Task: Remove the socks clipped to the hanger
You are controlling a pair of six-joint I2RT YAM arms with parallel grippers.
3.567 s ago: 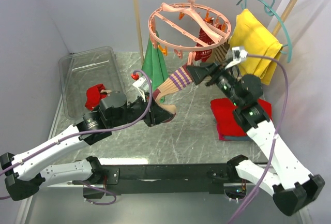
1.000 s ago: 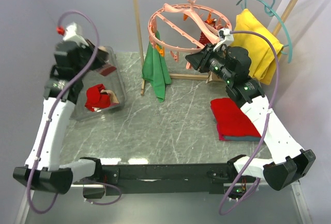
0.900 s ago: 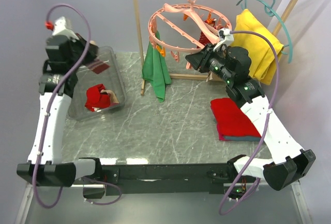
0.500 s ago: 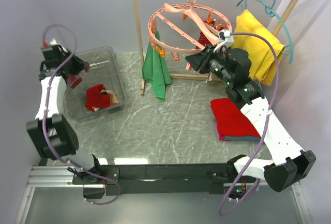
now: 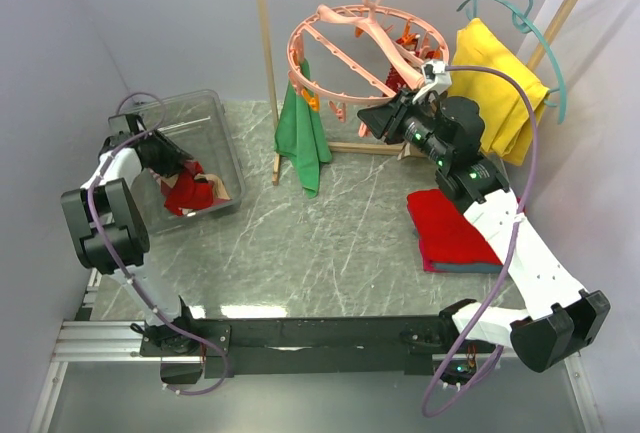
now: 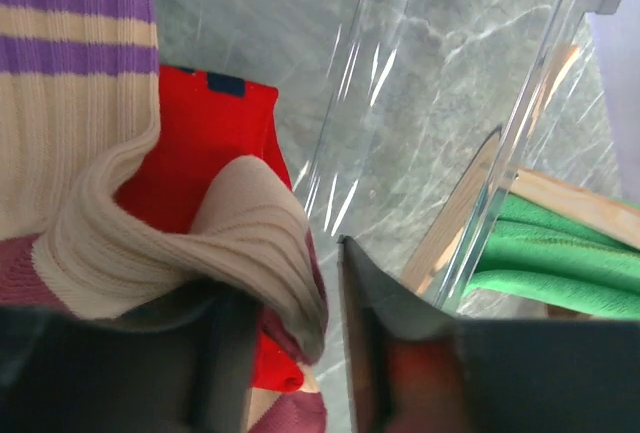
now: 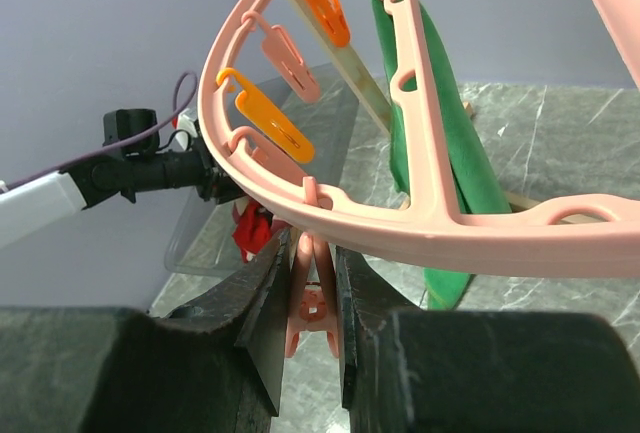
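Overhead, the left tool (image 5: 168, 156) sits down inside the clear bin (image 5: 205, 103) at the left of the surface (image 5: 330, 243). It is just beside the socks (image 5: 190, 191) heaped there, but that view hides how its jaws stand. The left wrist view settles it: the jaws are parted and released. A fold of a tan sock (image 6: 90, 153) with purple stripes lies loose between them, over a red sock (image 6: 210, 143), and the bin's clear wall runs just beyond.

From above, the right tool (image 5: 372, 121) reaches up under the near rim of the hanger (image 5: 293, 53), which hangs from the wooden rack (image 5: 264, 33); its grip cannot be read there. The right wrist view shows it clenched on a pink peg (image 7: 310, 318) hanging from the ring, one finger on each side. Orange and pink pegs sit further along the rim, with the green cloth (image 7: 440, 153) behind. Something red at the ring's far right shows only from above, and the arm hides too much of it to tell what it is.
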